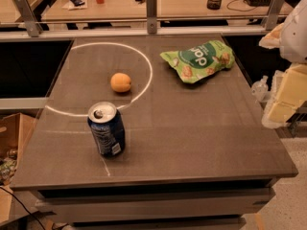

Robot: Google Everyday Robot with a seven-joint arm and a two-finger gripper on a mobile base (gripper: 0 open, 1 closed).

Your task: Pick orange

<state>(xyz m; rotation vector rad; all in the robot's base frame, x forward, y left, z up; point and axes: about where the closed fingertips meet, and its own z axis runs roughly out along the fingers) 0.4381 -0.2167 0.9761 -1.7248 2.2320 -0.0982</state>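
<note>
The orange [120, 82] sits on the counter [192, 138] behind the can [106, 129]. It is probably light, firm and apt to roll, so grip across its middle. Your pincer [286, 96] seems to hang at far right; you cannot tell its state.

Grey table [192, 128] | behind it: metal rail [96, 19], wooden desks [124, 1] | left of it: cardboard box [14, 128] | right of it: speckled floor [292, 200], gripper [283, 97]

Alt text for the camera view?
A small round yellow-orange fruit lies inside a white circle on a grey tabletop, with a standing blue soda can nearer the camera and a green snack bag to the right. The robot's cream tool hangs beyond the table's right edge.
</note>
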